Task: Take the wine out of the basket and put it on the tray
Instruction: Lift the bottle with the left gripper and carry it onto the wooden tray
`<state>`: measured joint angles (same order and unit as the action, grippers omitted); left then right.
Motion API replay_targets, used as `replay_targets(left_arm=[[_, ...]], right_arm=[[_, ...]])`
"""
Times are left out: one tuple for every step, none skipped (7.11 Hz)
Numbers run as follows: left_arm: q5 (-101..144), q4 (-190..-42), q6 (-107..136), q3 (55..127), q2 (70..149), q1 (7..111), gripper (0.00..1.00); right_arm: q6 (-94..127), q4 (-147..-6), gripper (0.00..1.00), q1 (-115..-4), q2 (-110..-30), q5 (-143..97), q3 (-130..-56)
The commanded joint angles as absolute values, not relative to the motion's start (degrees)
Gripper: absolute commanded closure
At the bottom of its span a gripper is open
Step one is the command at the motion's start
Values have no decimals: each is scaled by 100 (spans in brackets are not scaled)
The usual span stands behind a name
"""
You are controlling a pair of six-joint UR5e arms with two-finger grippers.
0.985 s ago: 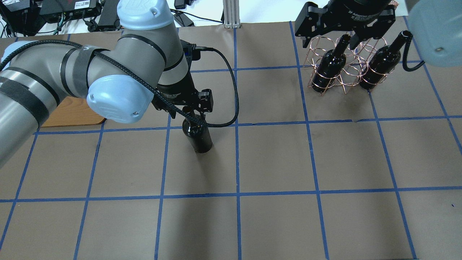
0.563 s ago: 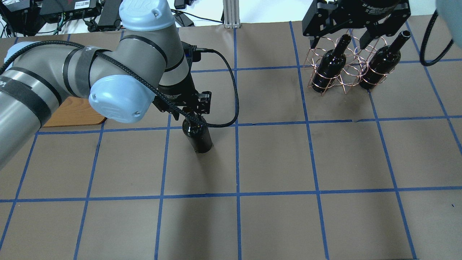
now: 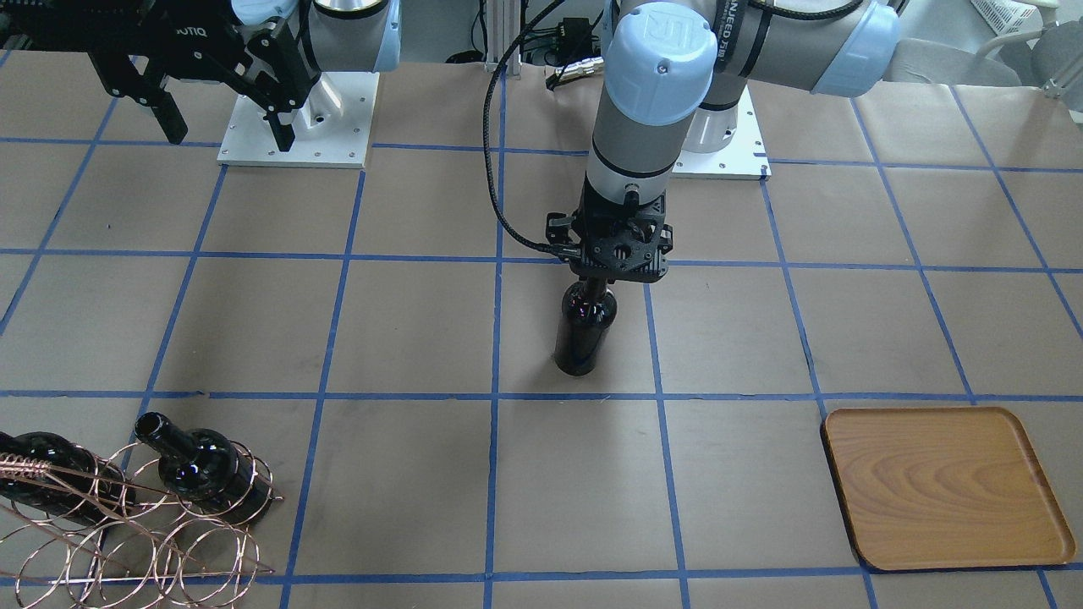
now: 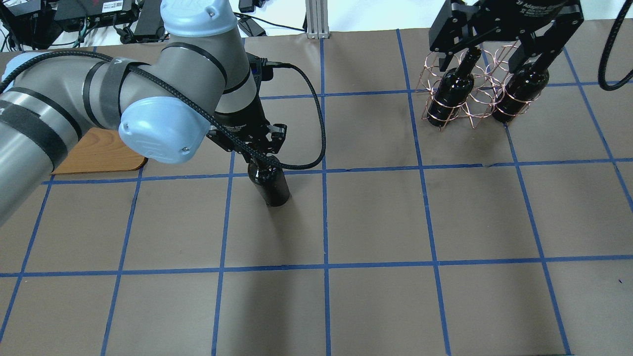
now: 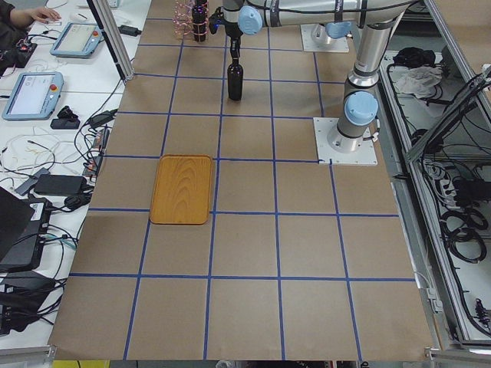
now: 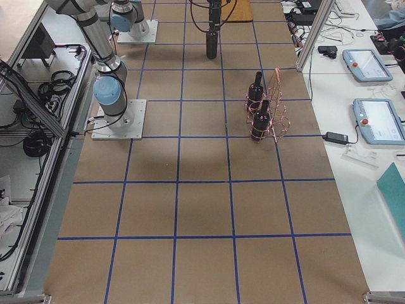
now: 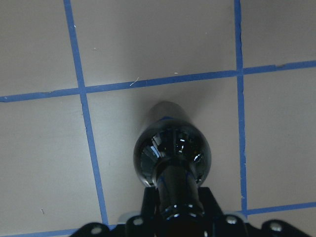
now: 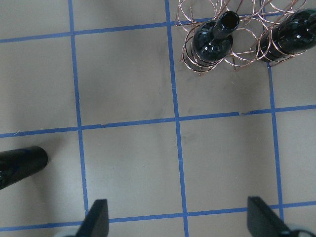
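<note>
My left gripper (image 4: pixel 258 151) is shut on the neck of a black wine bottle (image 4: pixel 270 184) that is upright over the middle of the table. I cannot tell if its base touches the paper. The front view shows this gripper (image 3: pixel 615 269) and bottle (image 3: pixel 584 334), and the left wrist view shows the bottle (image 7: pixel 173 153) from above. The copper wire basket (image 4: pixel 474 106) at the far right holds two more bottles (image 4: pixel 449 96) (image 4: pixel 519 94). My right gripper (image 4: pixel 487 57) is open and empty, high above the table, short of the basket (image 8: pixel 232 47). The wooden tray (image 3: pixel 943 486) lies empty at the far left.
The table is covered in brown paper with a blue tape grid (image 4: pixel 325 217). The arm bases (image 3: pixel 296 118) are bolted at the robot's edge. A black cable (image 4: pixel 316 123) loops beside my left wrist. Electronics and cables (image 4: pixel 74 15) lie beyond the far edge.
My left gripper's fingers have closed in on the bottle neck and the bottle has shifted slightly. My right gripper has moved to the right above the table, short of the basket, and stays open.
</note>
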<state>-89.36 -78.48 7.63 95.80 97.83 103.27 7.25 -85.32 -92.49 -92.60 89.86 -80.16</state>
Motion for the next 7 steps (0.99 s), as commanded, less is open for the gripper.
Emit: replay_targets(left_arm=[[-9174,-8101,433,9161,9782,10214,100],[-9393,-8521,222,8732,9791,9917,100],[-9395,-8630,-311,8458,9861,9444,100],[-9343,-8622,-865,8316,9931,8900,100],[-9325,-8622,-1523,8123,10010,8373,100],[-9316,-8613,-2147,7886,10141,7880,100],[-9316,-8561,-2527,7762,10299,7466,100]], right_arm=[[721,-8525,0,-9246,-9264,8982,-8033],[721,-8517,0,-9237,-9264,9000,-8033],[729,-8517,0,-9237,-9264,9000,-8033],[721,-8517,0,-9237,-9264,9009,-8033],[721,-8525,0,-9237,-9264,9026,-8033],[721,-8525,0,-9237,-9264,9018,-8033],[703,-8569,0,-9220,-9255,9009,-8033]])
